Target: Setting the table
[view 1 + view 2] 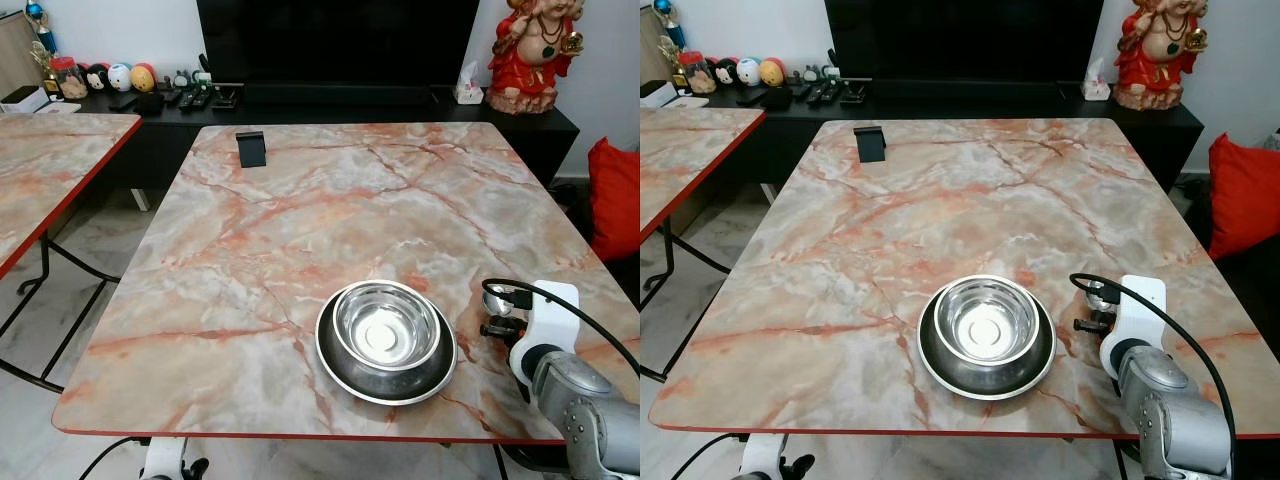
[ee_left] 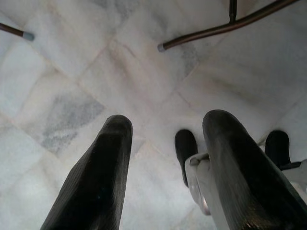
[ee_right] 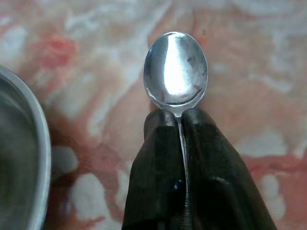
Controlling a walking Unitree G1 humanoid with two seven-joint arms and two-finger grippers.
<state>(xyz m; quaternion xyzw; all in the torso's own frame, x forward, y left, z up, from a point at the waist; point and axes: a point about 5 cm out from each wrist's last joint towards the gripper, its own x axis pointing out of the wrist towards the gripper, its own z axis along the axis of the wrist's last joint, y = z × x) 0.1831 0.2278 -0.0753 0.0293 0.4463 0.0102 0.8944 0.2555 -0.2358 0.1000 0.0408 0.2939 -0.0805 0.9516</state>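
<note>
Beside the bowl (image 1: 387, 340), right claw (image 3: 180, 117) clamped on spoon (image 3: 176, 72), bowl-end protruding past fingertips.

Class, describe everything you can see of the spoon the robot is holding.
The spoon looks like polished metal, its oval bowl shiny and mirror-like with a few small specks. Its thin handle is pinched between the shut jaws of the right gripper, so just the bowl and a sliver of the stem show. It is held over the marble table, to the right of the steel bowl, apart from it.
</note>
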